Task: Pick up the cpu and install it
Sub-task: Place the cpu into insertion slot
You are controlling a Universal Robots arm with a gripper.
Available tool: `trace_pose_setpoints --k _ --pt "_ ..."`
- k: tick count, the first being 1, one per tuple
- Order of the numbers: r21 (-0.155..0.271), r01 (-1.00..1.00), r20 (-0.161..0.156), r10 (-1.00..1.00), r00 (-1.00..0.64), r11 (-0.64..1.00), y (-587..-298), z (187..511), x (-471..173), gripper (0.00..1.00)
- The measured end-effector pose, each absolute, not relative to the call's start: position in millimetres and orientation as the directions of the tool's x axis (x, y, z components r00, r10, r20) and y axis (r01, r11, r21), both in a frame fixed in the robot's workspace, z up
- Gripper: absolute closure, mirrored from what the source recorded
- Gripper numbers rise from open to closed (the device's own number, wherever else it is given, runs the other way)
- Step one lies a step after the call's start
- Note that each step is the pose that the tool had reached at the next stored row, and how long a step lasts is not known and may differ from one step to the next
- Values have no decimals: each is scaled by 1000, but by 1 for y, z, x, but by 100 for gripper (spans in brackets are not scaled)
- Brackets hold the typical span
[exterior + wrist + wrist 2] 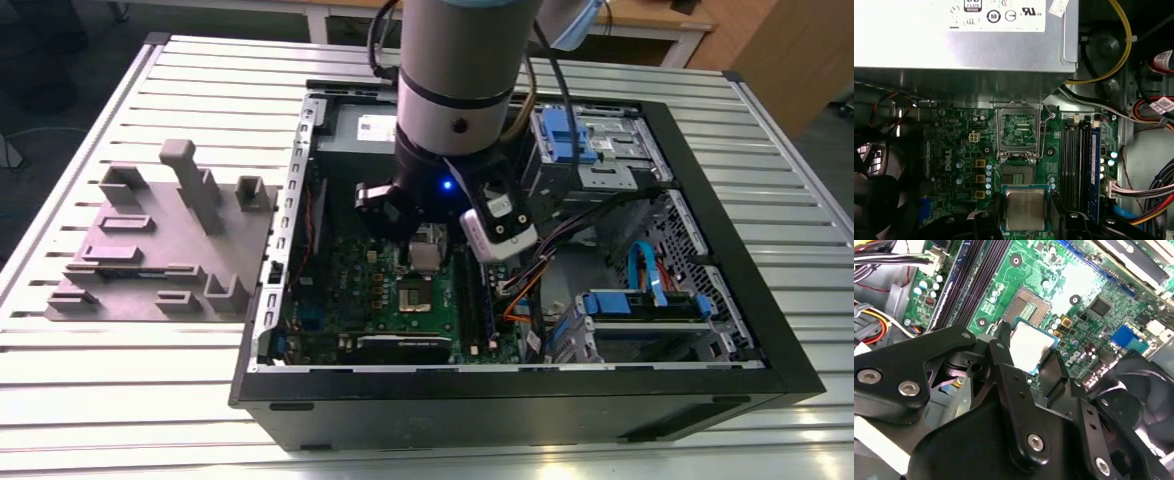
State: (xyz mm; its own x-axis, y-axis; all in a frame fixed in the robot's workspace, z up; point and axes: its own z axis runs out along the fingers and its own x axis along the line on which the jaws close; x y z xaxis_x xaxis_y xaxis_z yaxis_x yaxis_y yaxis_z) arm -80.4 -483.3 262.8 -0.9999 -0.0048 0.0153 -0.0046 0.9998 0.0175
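My claw [1030, 347] is pinching the cpu [1026, 340] by two opposite edges, so I judge the pick-up done. In both wrist views the chip hangs just short of the bare socket [1018, 175] and is not seated, so the installing is left. Beyond it, the first wrist view adds the raised socket lid [1019, 131] and the power supply [954, 50]. The exterior view places me mid-frame inside the computer case [507, 405], with a grey fixture [160, 240] at its left.

A silver cpu [1025, 209] is gripped between the black fingers of the gripper [1025, 214], near the open socket [1018, 176] on a green motherboard [954, 145]. A grey metal box [964, 55] is seen past the socket.
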Motion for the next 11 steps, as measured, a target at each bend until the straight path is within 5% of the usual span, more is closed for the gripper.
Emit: trace_pose_setpoints --k 11 --pt "18 -5 15 -5 -1000 1000 -485 243 -80 53"
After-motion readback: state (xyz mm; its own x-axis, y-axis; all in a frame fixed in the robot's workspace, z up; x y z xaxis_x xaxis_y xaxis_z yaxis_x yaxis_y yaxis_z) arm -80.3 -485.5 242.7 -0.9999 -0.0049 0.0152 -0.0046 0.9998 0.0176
